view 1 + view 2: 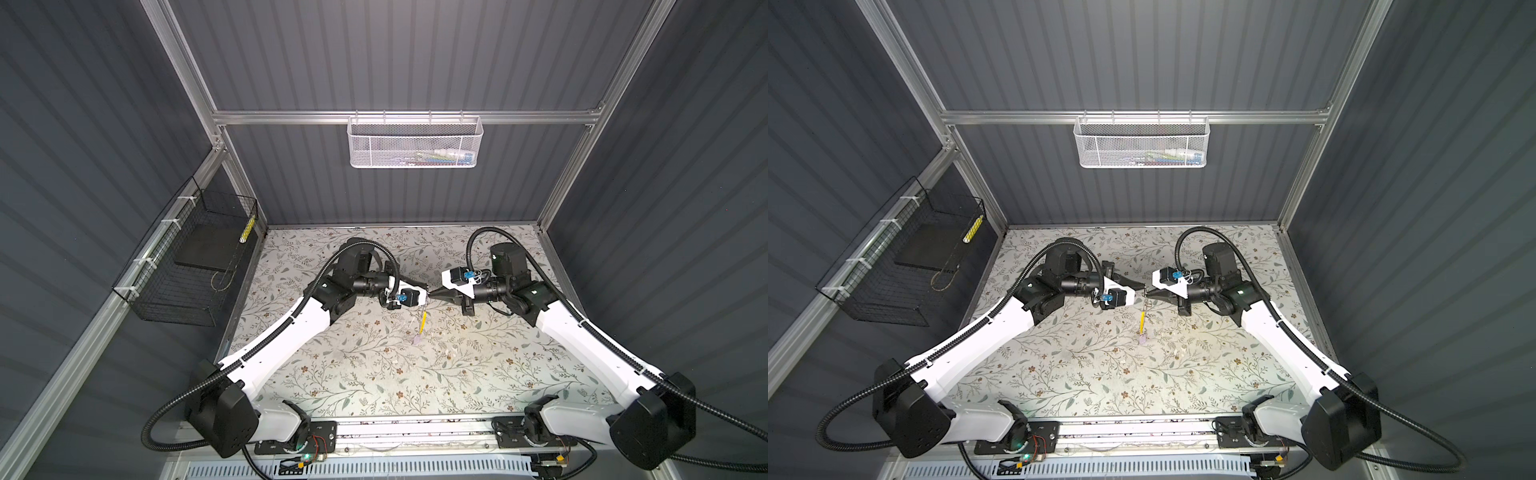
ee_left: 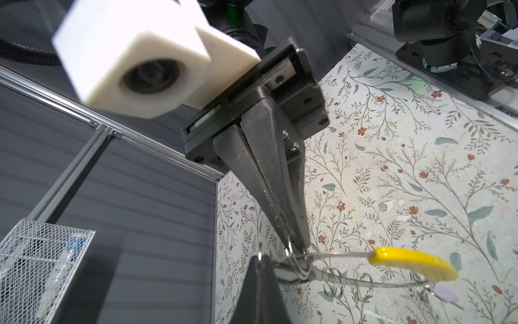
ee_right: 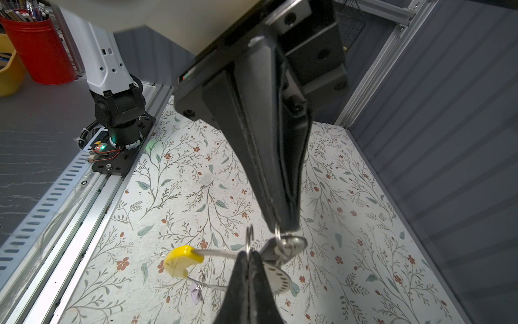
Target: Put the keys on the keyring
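Robot lab cell, aluminium frame (image 1: 291,117), grey panelled walls (image 1: 415,54), mesh basket (image 1: 413,145)

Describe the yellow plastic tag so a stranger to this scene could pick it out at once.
Above the middle of the floral-patterned table, the left gripper and right gripper meet tip to tip. A thin grey metal hoop hangs from them, bearing the curved yellow plastic tag. Colour sets it apart: the small tag nearest it is pale lilac.
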`<state>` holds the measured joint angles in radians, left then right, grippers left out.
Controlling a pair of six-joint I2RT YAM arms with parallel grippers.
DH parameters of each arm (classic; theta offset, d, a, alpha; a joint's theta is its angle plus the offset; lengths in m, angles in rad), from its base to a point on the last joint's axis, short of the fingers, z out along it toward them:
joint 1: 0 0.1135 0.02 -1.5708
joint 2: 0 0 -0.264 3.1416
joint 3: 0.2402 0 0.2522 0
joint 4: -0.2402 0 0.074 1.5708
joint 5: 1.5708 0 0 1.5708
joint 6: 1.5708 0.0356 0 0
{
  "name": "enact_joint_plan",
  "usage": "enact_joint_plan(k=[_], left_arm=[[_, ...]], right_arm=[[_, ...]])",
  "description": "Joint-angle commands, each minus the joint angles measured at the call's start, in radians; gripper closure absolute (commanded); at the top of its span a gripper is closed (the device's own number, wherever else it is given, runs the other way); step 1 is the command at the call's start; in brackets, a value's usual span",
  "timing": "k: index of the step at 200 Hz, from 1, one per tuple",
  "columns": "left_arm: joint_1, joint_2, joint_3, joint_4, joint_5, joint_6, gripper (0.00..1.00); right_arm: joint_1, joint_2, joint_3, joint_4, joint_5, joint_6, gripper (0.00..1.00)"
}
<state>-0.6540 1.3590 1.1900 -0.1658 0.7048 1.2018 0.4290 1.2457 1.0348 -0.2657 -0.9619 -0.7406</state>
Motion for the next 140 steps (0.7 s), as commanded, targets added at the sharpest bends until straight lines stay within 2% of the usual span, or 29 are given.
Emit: enact_joint_plan(k=[1,99,140], left_arm=[[-0.008,-0.023,0.029,-0.049,-0.002,0.03,1.0],[-0.033,-0.031,0.045,-0.13,-0.029,0.138,1.0],[-0.047,-0.04,0.036,-0.158,-0.078,0.215,1.0]], right_arm=[[0.005,-0.007,0.031,-0.019,-0.007,0.009,1.0],[0.005,-0.007,0.037,-0.015,0.0,0.037,1.0],[-0.001,-0.003,0.041,0.012,-0.019,0.086,1.0]])
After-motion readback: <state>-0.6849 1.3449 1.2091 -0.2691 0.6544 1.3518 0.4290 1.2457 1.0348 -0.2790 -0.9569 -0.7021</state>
